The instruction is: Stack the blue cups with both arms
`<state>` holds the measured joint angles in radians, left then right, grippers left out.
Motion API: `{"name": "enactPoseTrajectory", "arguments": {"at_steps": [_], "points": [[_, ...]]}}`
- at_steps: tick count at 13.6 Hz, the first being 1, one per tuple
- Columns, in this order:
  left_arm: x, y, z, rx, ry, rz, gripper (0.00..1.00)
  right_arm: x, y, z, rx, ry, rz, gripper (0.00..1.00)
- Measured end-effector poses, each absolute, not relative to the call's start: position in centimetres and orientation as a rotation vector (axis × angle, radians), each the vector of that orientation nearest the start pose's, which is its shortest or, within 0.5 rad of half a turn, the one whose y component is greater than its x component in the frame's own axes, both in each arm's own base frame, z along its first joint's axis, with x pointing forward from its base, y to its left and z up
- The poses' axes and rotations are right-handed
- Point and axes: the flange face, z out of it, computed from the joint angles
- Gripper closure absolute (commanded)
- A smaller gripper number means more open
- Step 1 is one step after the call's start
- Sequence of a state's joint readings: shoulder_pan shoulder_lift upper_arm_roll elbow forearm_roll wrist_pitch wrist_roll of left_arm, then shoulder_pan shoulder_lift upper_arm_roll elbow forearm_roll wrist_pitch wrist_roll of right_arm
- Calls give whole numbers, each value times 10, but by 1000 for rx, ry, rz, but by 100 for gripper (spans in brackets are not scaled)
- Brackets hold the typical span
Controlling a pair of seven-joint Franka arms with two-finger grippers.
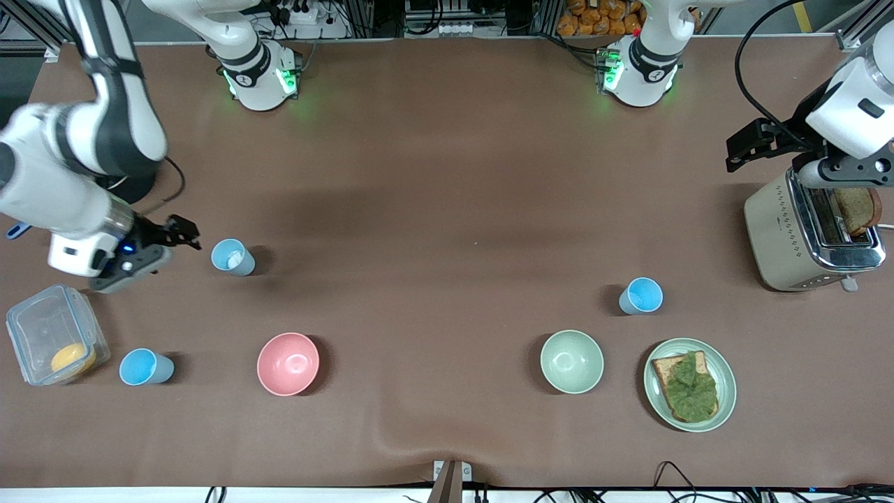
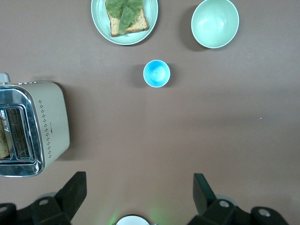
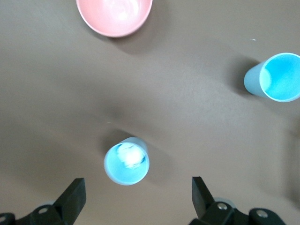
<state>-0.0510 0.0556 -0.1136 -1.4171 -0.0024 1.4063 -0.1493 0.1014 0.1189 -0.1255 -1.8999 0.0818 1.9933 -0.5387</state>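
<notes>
A paler blue cup with a white patch inside stands upright toward the right arm's end of the table. My right gripper is open and empty, much higher than this cup and apart from it. The cup shows just ahead of the open jaws in the right wrist view. A sky-blue cup stands nearer the front camera and also shows in the right wrist view. Another sky-blue cup stands toward the left arm's end and shows in the left wrist view. My left gripper is open and empty, up beside the toaster.
A pink bowl and a pale green bowl stand near the front. A plate holds toast with lettuce. A toaster holds a bread slice. A clear lidded box stands beside the sky-blue cup.
</notes>
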Motion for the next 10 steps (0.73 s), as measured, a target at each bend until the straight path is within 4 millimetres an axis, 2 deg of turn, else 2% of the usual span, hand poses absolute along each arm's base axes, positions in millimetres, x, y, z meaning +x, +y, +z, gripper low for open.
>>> {"name": "enactPoseTrajectory", "arguments": {"at_steps": [3, 6, 8, 10], "points": [[547, -89, 651, -3138, 24, 105, 0, 585, -3, 498, -3005, -544, 35, 0], [548, -88, 651, -3138, 22, 106, 0, 567, 13, 547, -3027, -368, 54, 0], [548, -87, 651, -3138, 20, 106, 0, 561, 17, 566, -3031, -328, 45, 0], [548, -87, 651, -3138, 20, 107, 0, 562, 17, 575, -3035, -320, 27, 0]]}}
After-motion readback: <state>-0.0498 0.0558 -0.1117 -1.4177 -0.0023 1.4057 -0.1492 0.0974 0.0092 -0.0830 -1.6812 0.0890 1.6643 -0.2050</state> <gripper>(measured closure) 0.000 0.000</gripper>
